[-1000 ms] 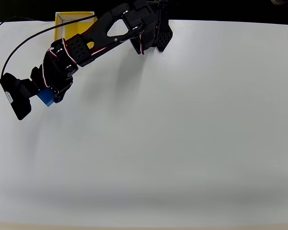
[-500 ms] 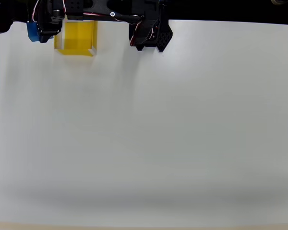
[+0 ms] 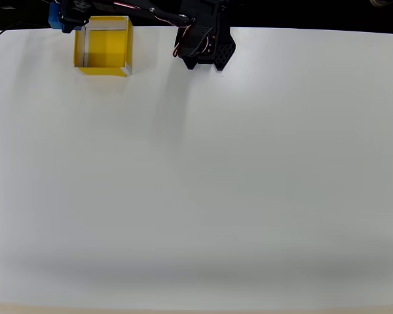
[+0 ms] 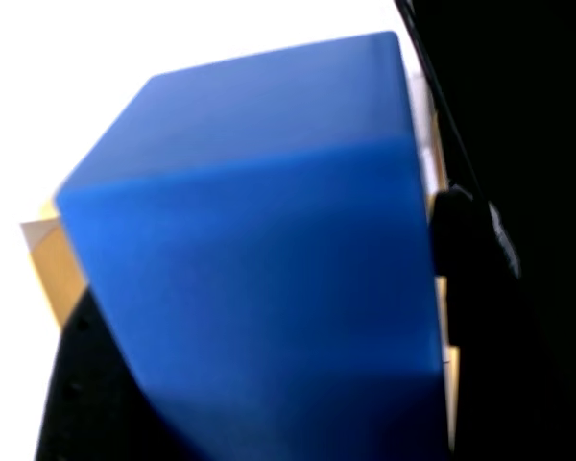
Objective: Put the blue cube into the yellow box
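Note:
The blue cube (image 4: 259,240) looms large in the wrist view, held between my black fingers (image 4: 499,269). Seen from overhead, a sliver of the blue cube (image 3: 53,17) shows at the top left edge, just left of the yellow box (image 3: 103,44). My gripper (image 3: 64,16) is shut on the cube there, above the table's far edge and beside the box's upper left corner. The box stands open-topped on the white table, its yellow floor bare. A pale yellow edge of the box (image 4: 50,259) peeks from behind the cube in the wrist view.
The arm's black base (image 3: 206,42) stands at the table's far edge, right of the box. The white table (image 3: 216,183) stretches wide below. A thin black cable (image 3: 0,34) runs at the far left edge.
My gripper has carried the blue cube from the table's left side up to the far edge, then slightly right, closer to the yellow box's upper left corner.

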